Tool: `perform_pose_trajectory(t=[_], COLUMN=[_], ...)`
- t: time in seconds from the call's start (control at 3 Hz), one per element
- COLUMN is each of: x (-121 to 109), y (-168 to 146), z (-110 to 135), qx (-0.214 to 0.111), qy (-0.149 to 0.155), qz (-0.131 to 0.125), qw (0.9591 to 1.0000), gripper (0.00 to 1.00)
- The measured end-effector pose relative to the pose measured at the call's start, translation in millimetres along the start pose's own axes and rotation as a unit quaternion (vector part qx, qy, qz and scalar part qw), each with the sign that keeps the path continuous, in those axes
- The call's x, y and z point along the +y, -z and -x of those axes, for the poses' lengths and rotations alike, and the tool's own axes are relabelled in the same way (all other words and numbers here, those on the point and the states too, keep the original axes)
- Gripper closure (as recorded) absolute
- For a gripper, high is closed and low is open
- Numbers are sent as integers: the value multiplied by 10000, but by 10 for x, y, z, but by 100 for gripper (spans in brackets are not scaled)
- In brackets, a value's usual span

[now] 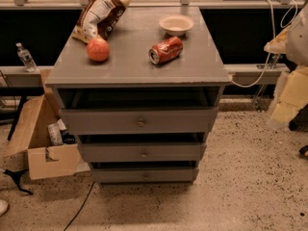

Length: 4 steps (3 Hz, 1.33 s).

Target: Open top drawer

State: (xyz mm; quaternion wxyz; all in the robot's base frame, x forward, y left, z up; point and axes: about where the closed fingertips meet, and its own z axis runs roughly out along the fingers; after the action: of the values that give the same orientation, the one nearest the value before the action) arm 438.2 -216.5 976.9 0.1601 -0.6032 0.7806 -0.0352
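Observation:
The grey cabinet (139,66) stands in the middle of the camera view. Its top drawer (106,121) is the widest of the three, with a small round knob (141,123) at the centre of its front. A dark gap shows between the cabinet top and this drawer's front. My gripper (288,97) is a blurred pale shape at the right edge, higher than the top drawer and well to the right of it, touching nothing.
On the cabinet top lie a chip bag (101,14), an apple (98,49), a tipped red can (166,50) and a white bowl (176,24). Two narrower drawers (142,153) sit below. An open cardboard box (41,143) stands on the floor at the left. A water bottle (25,57) is behind it.

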Motion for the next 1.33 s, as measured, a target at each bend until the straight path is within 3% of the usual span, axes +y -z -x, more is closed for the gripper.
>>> perform_pose_trajectory(t=[0.33,0.67,1.33], x=[1,93,537], y=[-2,-245,-1080], z=[0,28,202], qx=[-1,-106,-532], qy=[1,94,302], qz=[1,138,542], qw=[10000,9998,9967], gripper=[0,0,0])
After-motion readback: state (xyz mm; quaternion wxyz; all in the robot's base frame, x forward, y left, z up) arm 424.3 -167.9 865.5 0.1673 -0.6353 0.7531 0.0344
